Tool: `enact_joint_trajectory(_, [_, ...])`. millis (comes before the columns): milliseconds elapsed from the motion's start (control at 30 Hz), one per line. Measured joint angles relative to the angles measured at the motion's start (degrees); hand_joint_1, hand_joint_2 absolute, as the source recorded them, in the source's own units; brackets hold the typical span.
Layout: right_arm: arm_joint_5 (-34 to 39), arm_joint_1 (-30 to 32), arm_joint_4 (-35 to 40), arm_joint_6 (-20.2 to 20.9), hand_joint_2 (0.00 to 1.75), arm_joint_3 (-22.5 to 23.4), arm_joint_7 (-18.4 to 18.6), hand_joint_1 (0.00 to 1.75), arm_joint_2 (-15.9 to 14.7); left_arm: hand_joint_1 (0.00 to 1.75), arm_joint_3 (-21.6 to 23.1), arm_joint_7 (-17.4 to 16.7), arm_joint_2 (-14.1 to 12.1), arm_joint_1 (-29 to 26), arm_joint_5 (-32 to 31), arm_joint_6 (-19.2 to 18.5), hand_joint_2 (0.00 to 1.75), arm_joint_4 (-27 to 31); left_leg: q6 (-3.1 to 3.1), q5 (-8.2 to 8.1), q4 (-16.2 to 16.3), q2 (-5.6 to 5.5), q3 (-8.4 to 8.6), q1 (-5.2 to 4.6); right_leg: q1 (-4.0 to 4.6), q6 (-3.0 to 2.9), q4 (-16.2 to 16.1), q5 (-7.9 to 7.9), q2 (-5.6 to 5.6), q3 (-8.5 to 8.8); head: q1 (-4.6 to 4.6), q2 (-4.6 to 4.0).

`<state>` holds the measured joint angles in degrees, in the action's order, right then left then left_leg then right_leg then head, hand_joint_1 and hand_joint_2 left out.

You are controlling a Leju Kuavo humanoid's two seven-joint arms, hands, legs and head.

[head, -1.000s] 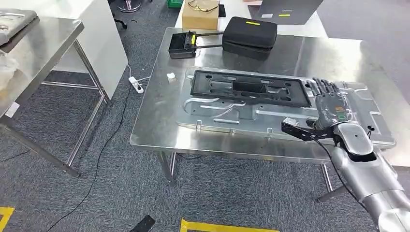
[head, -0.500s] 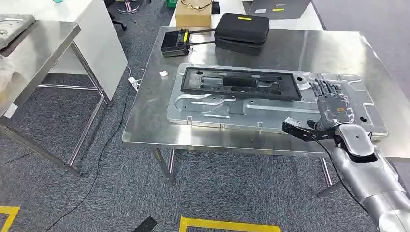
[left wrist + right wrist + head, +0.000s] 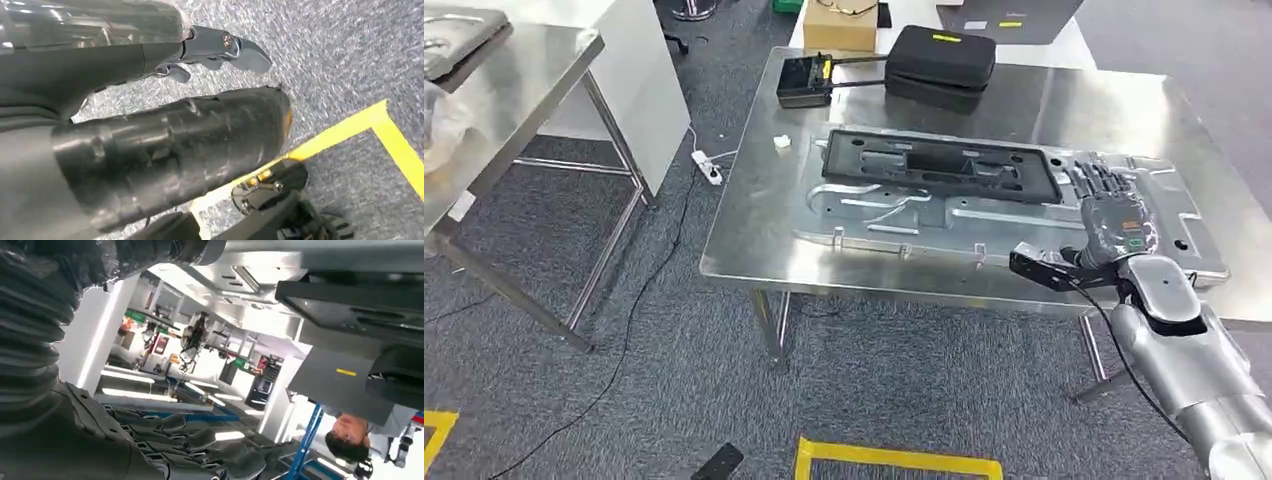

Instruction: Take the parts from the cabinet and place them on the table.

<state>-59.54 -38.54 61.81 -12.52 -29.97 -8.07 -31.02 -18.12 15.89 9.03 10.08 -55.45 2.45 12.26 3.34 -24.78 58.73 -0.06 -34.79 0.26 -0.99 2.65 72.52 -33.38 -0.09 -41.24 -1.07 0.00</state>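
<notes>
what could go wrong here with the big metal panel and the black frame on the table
The large stamped silver metal panel lies close to the steel table's near edge, so a nudge from the right hand, resting over its right end, might slide it off. The black rectangular plastic frame lies loose on the panel and could shift with it.

black zip case [image 3: 942,63] was seen at table's far edge | black handheld controller [image 3: 804,79] was set just beside it | cardboard box [image 3: 840,22] was placed behind | small white piece [image 3: 781,142] was left on tabletop | white power strip [image 3: 706,170] was laid on grey carpet [image 3: 674,350] | yellow floor tape [image 3: 894,462] was noted | person [image 3: 350,435] was seen in right wrist view
</notes>
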Motion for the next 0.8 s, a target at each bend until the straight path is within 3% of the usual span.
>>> enact_joint_trajectory(33, [0.00,0.17,0.00,0.00,1.75,0.00,0.00,0.00,0.00,0.00,0.00,0.00,0.00,-0.12,0.00,-0.02,0.00,0.00,-0.01,0.33,0.05,0.00,-0.52,-0.09,0.00,0.05,3.42,-1.25,0.00,-1.06,0.00,0.00])
enact_joint_trajectory(67, [0.00,0.33,0.00,0.00,1.75,0.00,0.00,0.00,0.00,0.00,0.00,0.00,0.00,-0.19,0.00,-0.04,0.00,0.00,-0.01,0.66,0.08,0.00,-0.98,-0.16,0.01,-0.04,4.03,-0.92,0.00,-0.75,0.00,0.00])
enact_joint_trajectory(100, [0.00,0.37,0.00,0.00,1.75,0.00,0.00,0.00,0.00,0.00,-0.02,0.00,0.00,-0.20,0.00,-0.04,0.00,0.00,-0.04,0.94,0.09,0.00,-1.32,-0.22,0.04,-0.20,2.08,0.40,0.00,0.85,0.00,0.00])
enact_joint_trajectory(167, [0.00,0.28,0.04,-0.02,1.75,0.04,0.00,0.00,-0.02,0.00,-0.02,0.00,0.00,-0.12,0.02,-0.04,0.00,0.00,-0.17,1.40,0.09,-0.03,-1.75,-0.36,0.23,-0.85,-7.82,4.32,0.00,7.37,0.00,0.00])
enact_joint_trajectory(200, [0.00,0.08,0.07,-0.02,1.75,0.11,0.00,0.00,-0.06,0.00,-0.02,0.00,0.06,-0.10,0.04,-0.04,0.00,0.00,-0.34,1.66,0.09,-0.01,-1.79,-0.33,0.48,-1.43,-13.41,4.50,0.00,10.69,-0.02,0.00])
enact_joint_trajectory(333, [0.00,-0.27,0.20,-0.04,1.75,0.26,0.00,0.00,-0.31,0.00,-0.02,0.00,0.17,-0.11,0.11,-0.09,0.00,0.00,-1.75,2.95,-0.44,-0.04,-1.98,-0.20,1.36,-2.43,-14.31,5.38,0.01,10.58,0.07,0.00])
enact_joint_trajectory(367, [0.00,-0.25,0.20,-0.04,1.75,0.26,0.00,0.00,-0.31,0.00,-0.02,0.00,0.20,-0.16,0.09,-0.09,0.00,0.00,-2.23,3.31,-0.67,-0.14,-2.05,-0.56,1.11,-3.06,-15.19,6.14,-0.04,10.51,0.09,0.00])
enact_joint_trajectory(400, [0.00,-0.30,0.20,-0.02,1.75,0.26,-0.07,0.00,-0.31,0.00,-0.02,0.00,0.17,-0.16,0.07,-0.07,0.00,0.00,-2.51,1.77,0.31,-0.18,-2.67,-0.39,0.70,-3.45,-15.80,6.97,-0.43,10.42,0.07,0.00])
enact_joint_trajectory(433, [0.00,-0.28,0.22,-0.02,1.75,0.26,-0.13,0.00,-0.24,0.00,-0.04,0.00,0.17,-0.13,0.04,-0.07,0.00,0.00,-2.74,-0.92,2.68,-0.17,-3.52,-0.35,0.54,-4.03,-15.91,7.47,-0.43,9.96,0.02,0.00])
enact_joint_trajectory(500, [0.00,-0.17,0.22,-0.02,1.75,0.28,-0.17,0.00,-0.22,0.00,-0.04,0.00,0.17,-0.13,0.02,-0.07,0.00,0.00,-3.30,-6.72,11.48,-0.13,-6.50,-0.02,0.54,-4.15,-15.73,8.29,-0.45,8.63,0.02,0.00])
enact_joint_trajectory(533, [0.00,-0.09,0.22,0.00,1.75,0.28,-0.20,0.00,-0.22,0.00,-0.04,0.00,0.17,-0.19,0.02,-0.06,0.00,0.00,-3.52,-8.43,15.42,-0.12,-7.64,0.02,0.54,-4.12,-15.56,8.66,-0.45,7.91,0.04,0.00])
enact_joint_trajectory(567, [0.00,0.07,0.22,0.00,1.75,0.28,-0.26,0.00,-0.20,0.00,-0.04,0.00,0.17,-0.25,0.00,-0.04,0.00,0.00,-3.65,-8.64,17.49,-0.12,-7.84,0.08,0.52,-4.03,-15.36,9.04,-0.44,7.19,0.02,0.00])
enact_joint_trajectory(600, [0.00,0.28,0.22,0.00,1.75,0.28,-0.26,0.00,-0.20,0.00,-0.04,0.00,0.17,-0.26,0.00,-0.02,0.00,0.00,-3.75,-7.42,16.43,-0.12,-6.49,0.17,0.49,-3.85,-15.14,9.37,-0.44,6.57,0.02,0.00])
enact_joint_trajectory(633, [0.00,0.41,0.22,0.00,1.75,0.28,-0.30,0.00,-0.20,0.00,-0.04,0.00,0.17,-0.25,0.00,0.00,0.00,0.00,-3.77,-5.65,13.15,-0.11,-4.02,0.27,0.45,-3.71,-14.92,9.61,-0.43,6.05,0.02,0.00])
enact_joint_trajectory(667, [0.00,0.43,0.22,0.00,1.75,0.28,-0.31,0.00,-0.20,0.00,-0.04,0.00,0.17,-0.22,0.00,0.02,0.00,0.00,-3.72,-3.81,7.87,-0.11,-0.50,0.32,0.39,-3.48,-14.56,9.78,-0.43,5.57,0.02,0.00])
enact_joint_trajectory(700, [0.00,0.40,0.24,-0.02,1.75,0.31,-0.28,0.00,-0.20,0.00,-0.07,0.02,0.15,-0.15,0.00,0.02,0.00,0.00,-3.56,-2.99,2.69,-0.12,2.98,0.35,0.35,-3.30,-14.11,9.90,-0.43,5.19,0.02,0.00])
enact_joint_trajectory(733, [0.00,0.42,0.41,-0.04,1.75,0.44,-0.28,0.00,-0.24,0.00,-0.07,0.02,0.15,-0.05,0.00,0.02,0.00,0.00,-3.12,-4.13,-0.16,-0.24,4.63,0.11,0.61,-3.03,-13.69,10.04,-0.43,4.50,0.02,0.00])
enact_joint_trajectory(767, [0.00,0.45,0.42,-0.04,1.75,0.55,-0.28,0.00,-0.20,0.00,-0.09,0.04,0.17,-0.09,0.00,0.02,0.00,0.00,-2.50,-3.22,0.59,-0.38,3.77,-0.04,0.59,-2.66,-13.62,10.30,-0.46,4.52,0.09,0.00])
enact_joint_trajectory(800, [0.00,0.50,0.46,-0.04,1.75,0.57,-0.33,0.00,-0.17,0.00,-0.09,0.04,0.15,-0.14,0.00,0.02,0.00,0.00,-2.33,-3.58,-0.03,-0.34,3.75,-0.02,0.64,-2.31,-13.48,10.54,-0.43,4.38,0.09,0.00])
